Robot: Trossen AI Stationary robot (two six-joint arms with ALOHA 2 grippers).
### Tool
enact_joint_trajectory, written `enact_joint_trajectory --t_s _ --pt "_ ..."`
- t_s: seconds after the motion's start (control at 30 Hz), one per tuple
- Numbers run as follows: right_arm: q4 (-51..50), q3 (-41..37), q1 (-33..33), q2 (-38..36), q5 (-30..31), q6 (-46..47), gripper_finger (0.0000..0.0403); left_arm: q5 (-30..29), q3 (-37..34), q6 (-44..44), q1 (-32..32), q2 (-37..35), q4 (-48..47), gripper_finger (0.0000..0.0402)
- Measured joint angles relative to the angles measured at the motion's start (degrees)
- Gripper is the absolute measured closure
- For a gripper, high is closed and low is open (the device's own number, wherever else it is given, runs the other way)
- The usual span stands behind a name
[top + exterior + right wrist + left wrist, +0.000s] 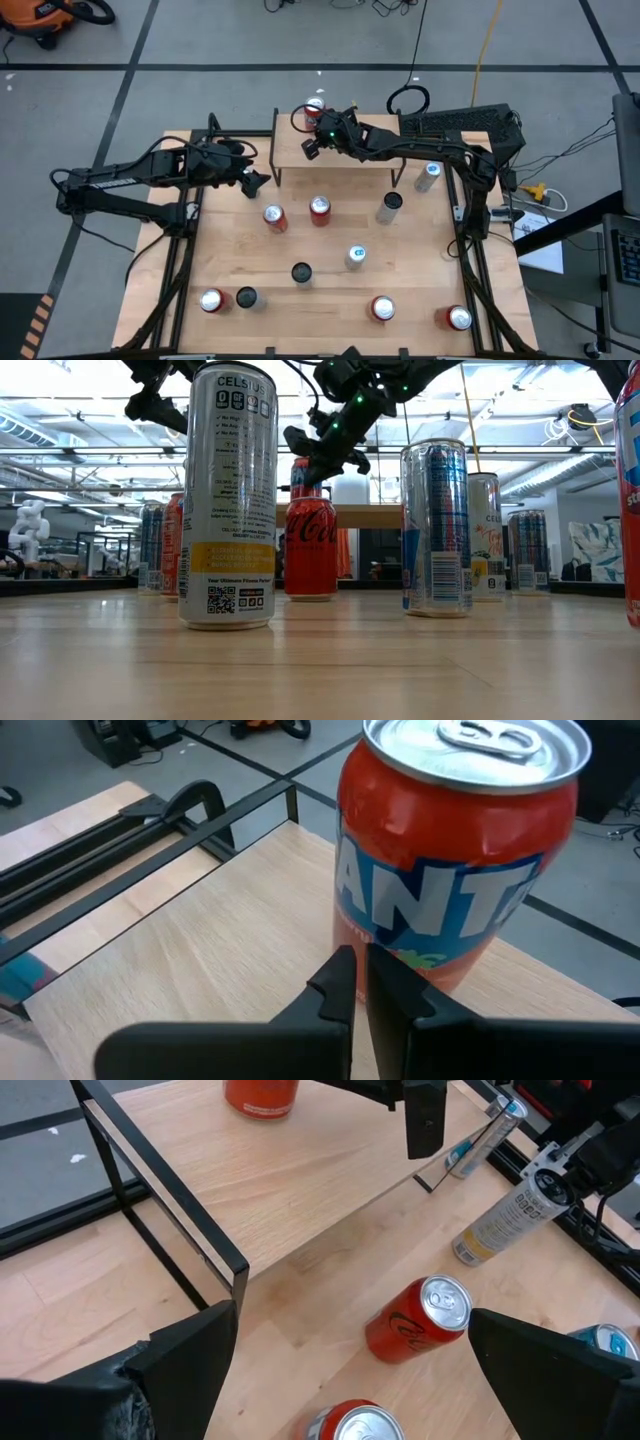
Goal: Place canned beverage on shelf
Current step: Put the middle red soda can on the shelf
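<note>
1 orange Fanta can is standing upright on the shelf, at its far left corner, and your right gripper is hovering over the shelf top just beside that can with its fingers pressed together, gripping nothing. Your left gripper is waiting off the shelf's left end, high over the desk, with its fingers spread wide and empty. 2 red cans are standing on the desk just in front of the shelf.
</note>
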Motion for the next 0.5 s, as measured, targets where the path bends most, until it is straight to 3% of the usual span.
enact_joint_trajectory --t_s 0.5 --pt "0.8 0.0 -0.8 0.0 -0.1 -0.3 0.0397 0.0 0.0 -0.3 0.0 0.0 -0.1 0.0002"
